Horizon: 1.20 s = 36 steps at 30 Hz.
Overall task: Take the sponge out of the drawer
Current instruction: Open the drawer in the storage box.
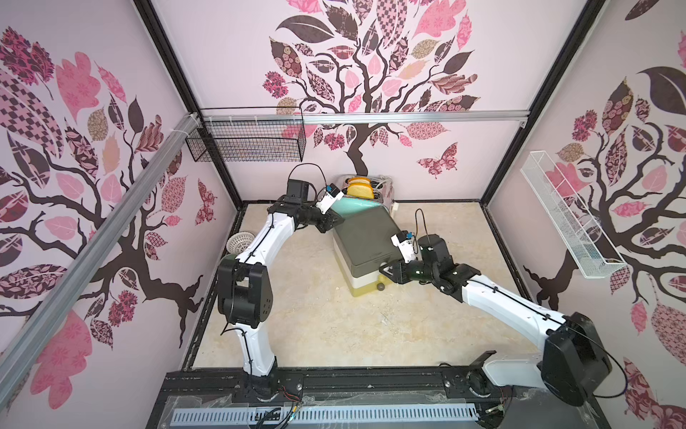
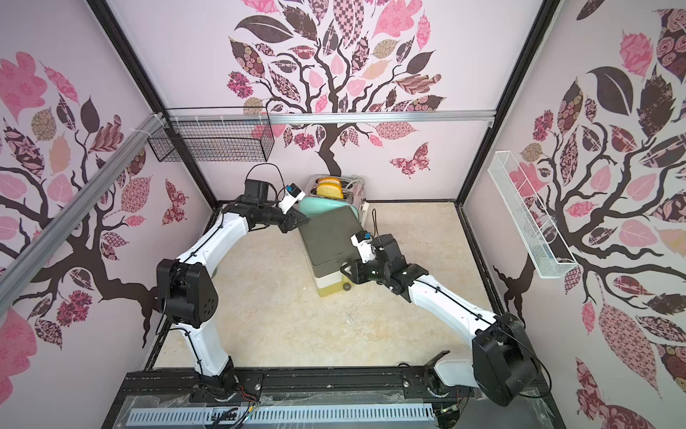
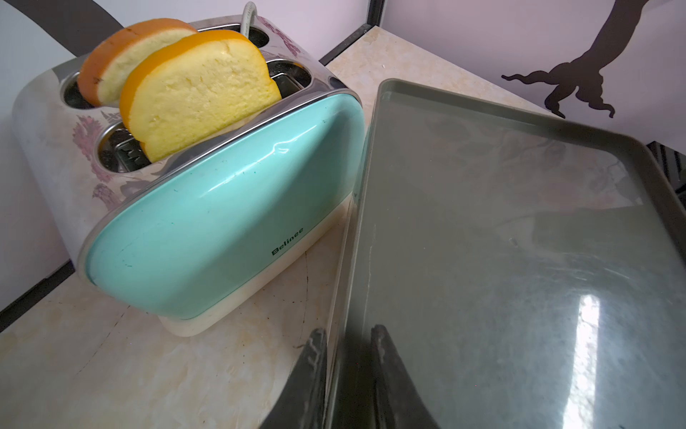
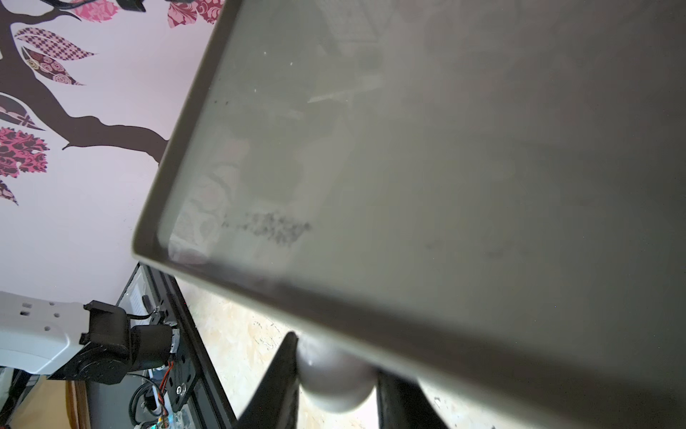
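Observation:
The drawer unit [image 1: 365,237] [image 2: 332,237] has a dark grey-green tray-like top, a white body and a yellowish lower drawer [image 1: 365,289]. The sponge is hidden. My left gripper [image 1: 336,223] [image 3: 348,330] is shut on the top's raised rim [image 3: 365,223] at its far corner, one finger on each side. My right gripper [image 1: 384,269] [image 4: 336,356] reaches under the front edge of the top and is shut on a round grey drawer knob [image 4: 336,379], a finger against each side of it. A second grey knob [image 1: 380,286] shows lower down, on the yellowish drawer.
A mint and chrome toaster [image 1: 365,191] [image 3: 222,223] with two bread slices [image 3: 200,93] stands right behind the unit, against the back wall. A black wire basket [image 1: 245,145] hangs at the back left, a white mesh shelf [image 1: 568,219] on the right wall. A small white strainer [image 1: 239,241] lies by the left wall.

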Motion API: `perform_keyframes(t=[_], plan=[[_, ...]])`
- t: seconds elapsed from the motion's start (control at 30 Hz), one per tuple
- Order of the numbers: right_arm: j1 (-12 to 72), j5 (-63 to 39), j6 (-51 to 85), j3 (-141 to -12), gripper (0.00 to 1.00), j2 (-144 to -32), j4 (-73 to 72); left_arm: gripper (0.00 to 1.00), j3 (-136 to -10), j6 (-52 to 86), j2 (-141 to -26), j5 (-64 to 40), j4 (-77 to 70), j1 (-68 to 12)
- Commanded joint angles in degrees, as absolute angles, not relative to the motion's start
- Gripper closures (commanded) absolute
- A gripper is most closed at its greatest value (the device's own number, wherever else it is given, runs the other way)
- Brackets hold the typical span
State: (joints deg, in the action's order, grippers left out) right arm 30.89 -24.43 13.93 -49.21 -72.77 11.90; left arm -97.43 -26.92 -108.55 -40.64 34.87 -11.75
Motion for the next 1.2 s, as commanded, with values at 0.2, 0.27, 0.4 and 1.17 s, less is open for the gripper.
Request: perform_keyframes(t=[0.2,0.27,0.4,1.17], plan=[[31.68,-19.84,14.00,-43.32,0.70,-58.06,21.56,0.76,-98.59,-26.46,-112.21,-39.75,38.40,-12.27],[32.61,-18.96,14.59,-42.02,0.71,-55.42,23.89,0.76,-98.79,-26.40,-112.46,-39.56,38.27,-12.24],[35.87,-15.31,16.02,-40.73,0.71,-50.43,29.61,0.76,-99.54,-26.47,-112.98,-39.64,38.28,-12.15],[37.27,-13.70,15.32,-44.80,0.50,-43.73,44.11,0.76,-100.32,-26.01,-114.43,-41.95,37.17,-11.38]])
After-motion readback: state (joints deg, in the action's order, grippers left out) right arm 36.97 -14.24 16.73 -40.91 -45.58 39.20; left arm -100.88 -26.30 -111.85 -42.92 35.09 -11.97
